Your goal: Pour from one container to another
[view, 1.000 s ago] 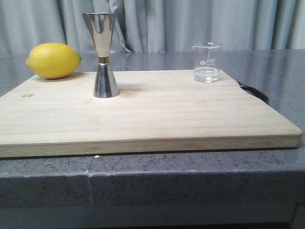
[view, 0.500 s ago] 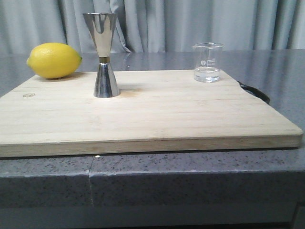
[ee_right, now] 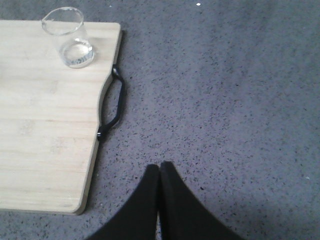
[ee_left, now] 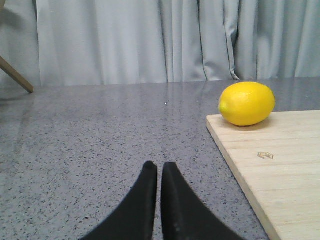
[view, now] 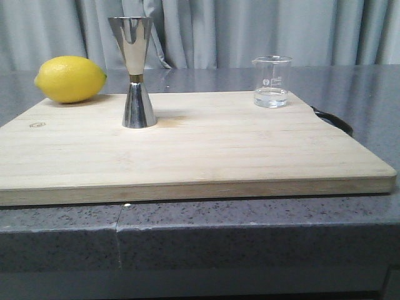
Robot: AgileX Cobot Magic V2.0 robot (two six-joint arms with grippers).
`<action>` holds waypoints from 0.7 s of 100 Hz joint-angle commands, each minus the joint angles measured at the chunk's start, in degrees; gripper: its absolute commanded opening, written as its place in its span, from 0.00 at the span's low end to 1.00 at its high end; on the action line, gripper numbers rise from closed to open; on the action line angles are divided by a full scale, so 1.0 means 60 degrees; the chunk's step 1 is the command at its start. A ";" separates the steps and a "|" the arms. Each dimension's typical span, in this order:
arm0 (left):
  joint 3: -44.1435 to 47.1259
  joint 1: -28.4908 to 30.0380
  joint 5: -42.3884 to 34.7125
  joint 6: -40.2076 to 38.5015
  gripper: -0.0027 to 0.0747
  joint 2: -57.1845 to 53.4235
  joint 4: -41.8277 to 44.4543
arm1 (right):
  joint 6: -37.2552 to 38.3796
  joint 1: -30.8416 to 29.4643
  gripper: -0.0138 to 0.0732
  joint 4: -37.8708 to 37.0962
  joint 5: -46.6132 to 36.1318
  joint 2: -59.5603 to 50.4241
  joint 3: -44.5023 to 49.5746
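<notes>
The glass beaker (ee_right: 69,37) stands upright on the cutting board (ee_right: 45,125), nearer the right gripper (ee_right: 159,172), which, like the left gripper (ee_left: 160,172), is closed on nothing, while the steel jigger (view: 134,72) stands well apart.

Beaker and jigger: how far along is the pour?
The beaker stands upright on the board with a little clear liquid; the jigger stands upright apart from it, contents hidden. Both grippers, left and right, are shut over the countertop, holding nothing. This fits either before pouring or after.

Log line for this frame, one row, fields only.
left gripper: shut, over counter | right gripper: shut, off board | jigger: upright on cutting board | beaker: upright, little clear liquid
</notes>
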 commanded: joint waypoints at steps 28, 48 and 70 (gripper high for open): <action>0.0346 -0.0081 -0.0791 -0.0088 0.01 -0.0237 -0.0065 | -0.0013 -0.2447 0.10 0.1370 -0.5397 -0.3990 0.3651; 0.0346 -0.0081 -0.0791 -0.0088 0.01 -0.0237 -0.0065 | -0.0013 -0.2784 0.10 0.1370 -0.7505 -0.6043 0.6212; 0.0346 -0.0081 -0.0774 -0.0088 0.01 -0.0237 -0.0065 | -0.0013 -0.2784 0.10 0.1370 -0.8593 -0.6240 0.7516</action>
